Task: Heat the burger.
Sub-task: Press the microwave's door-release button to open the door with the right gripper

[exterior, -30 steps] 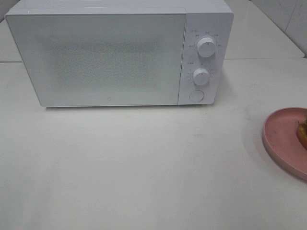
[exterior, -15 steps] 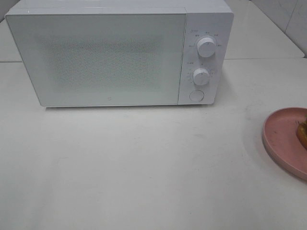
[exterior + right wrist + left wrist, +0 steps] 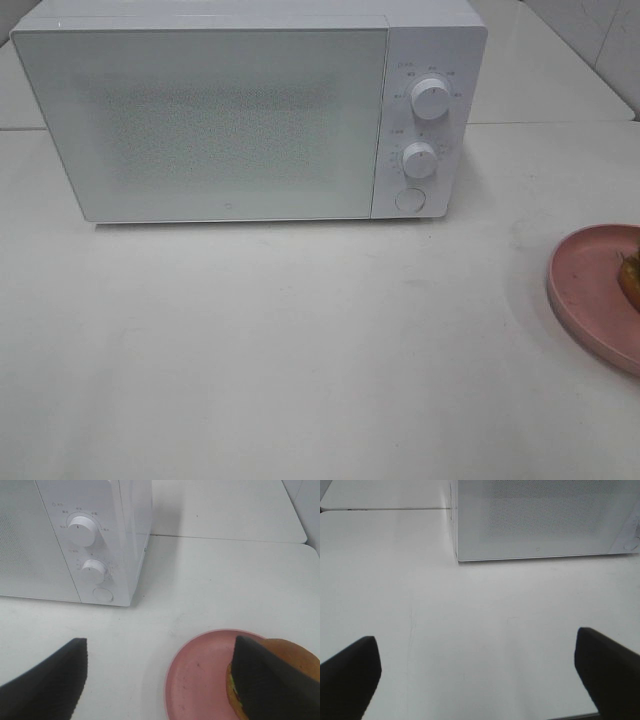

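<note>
Nearest, the left gripper [image 3: 476,640] hovers high over the white table [image 3: 470,605], its fingers spread wide with nothing between them, pointed at the door of the microwave [image 3: 545,520]. To the right, the right gripper [image 3: 160,644] hangs above the pink plate [image 3: 200,680], fingers likewise apart and empty. The burger [image 3: 295,660] sits on the plate's right side. Farthest back, the microwave's door is closed.
</note>
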